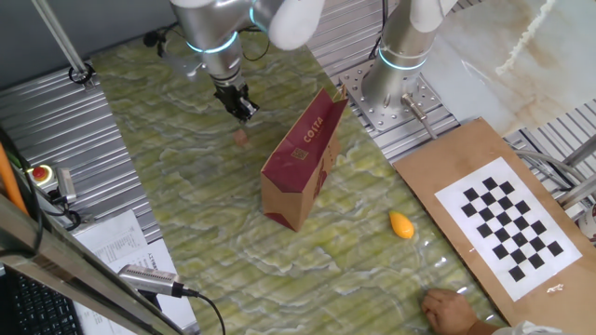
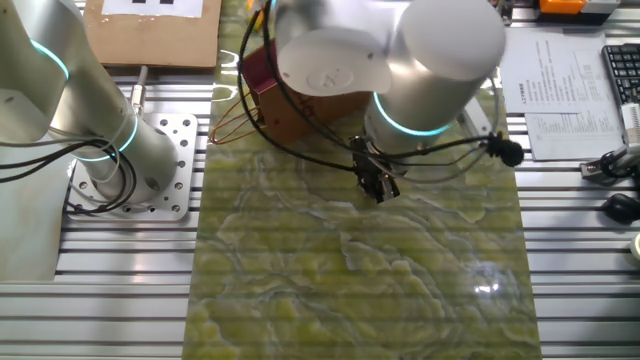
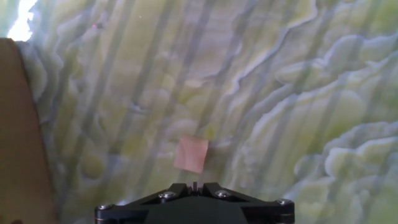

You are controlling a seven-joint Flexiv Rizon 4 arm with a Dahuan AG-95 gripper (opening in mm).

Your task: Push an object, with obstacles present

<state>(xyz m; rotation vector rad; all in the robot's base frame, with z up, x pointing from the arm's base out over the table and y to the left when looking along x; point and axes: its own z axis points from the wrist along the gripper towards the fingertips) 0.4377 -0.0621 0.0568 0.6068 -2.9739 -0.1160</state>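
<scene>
The pinkish-tan lump is a small, flat, squarish piece lying on the green marbled worktop. A tall brown paper bag with a maroon side printed "COSTA" lies on its side near it, apart from the lump, its open top toward the other robot arm's base.

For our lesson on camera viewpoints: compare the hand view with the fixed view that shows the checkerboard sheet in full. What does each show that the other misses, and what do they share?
Only the hand view shows the pinkish lump close up as a flat squarish piece, just ahead of the pincer.

Only the fixed view shows the whole COSTA bag, the orange oval piece, the checkerboard sheet and a person's hand.

Both show the lump, the green patterned mat and the pincer near the lump.
</scene>
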